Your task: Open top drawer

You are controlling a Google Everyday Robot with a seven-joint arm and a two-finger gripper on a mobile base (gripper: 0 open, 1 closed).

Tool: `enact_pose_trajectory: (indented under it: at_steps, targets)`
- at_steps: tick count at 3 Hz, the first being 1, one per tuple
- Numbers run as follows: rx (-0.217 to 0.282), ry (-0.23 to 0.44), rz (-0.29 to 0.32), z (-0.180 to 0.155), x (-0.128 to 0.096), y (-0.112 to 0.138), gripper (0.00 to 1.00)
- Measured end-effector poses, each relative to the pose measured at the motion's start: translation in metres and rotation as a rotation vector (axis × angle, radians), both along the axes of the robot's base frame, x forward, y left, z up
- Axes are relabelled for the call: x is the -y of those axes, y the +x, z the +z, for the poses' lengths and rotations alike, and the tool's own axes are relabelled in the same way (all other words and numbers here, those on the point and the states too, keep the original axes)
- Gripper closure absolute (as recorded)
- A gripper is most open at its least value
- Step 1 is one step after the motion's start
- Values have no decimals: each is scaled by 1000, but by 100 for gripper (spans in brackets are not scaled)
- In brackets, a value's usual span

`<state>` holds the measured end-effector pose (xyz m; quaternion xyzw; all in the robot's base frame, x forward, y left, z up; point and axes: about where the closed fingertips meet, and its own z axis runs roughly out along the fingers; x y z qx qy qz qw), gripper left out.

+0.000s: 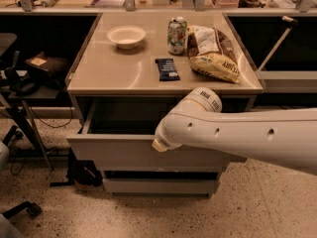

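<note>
The top drawer (119,153) stands pulled partway out from under the tabletop (114,73), its dark inside showing behind the grey front. The white robot arm (233,133) reaches in from the right, its bent joint over the drawer's front edge. The gripper is hidden behind that joint; whether it is open or closed cannot be told. On the tabletop sit a bowl (126,36), a can (177,35), a chip bag (214,53) and a dark snack bar (167,69).

Open top drawer (124,153), claw at its front edge
</note>
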<state>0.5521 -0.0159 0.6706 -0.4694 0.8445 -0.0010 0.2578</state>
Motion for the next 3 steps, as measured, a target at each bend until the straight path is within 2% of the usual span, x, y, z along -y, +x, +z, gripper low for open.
enact_pose_trajectory:
  at_steps: [1, 2, 3]
  targets:
    - [1, -10, -12, 1, 4, -15, 100]
    - [1, -10, -12, 2, 5, -17, 100]
    - [3, -17, -23, 3, 8, -29, 100]
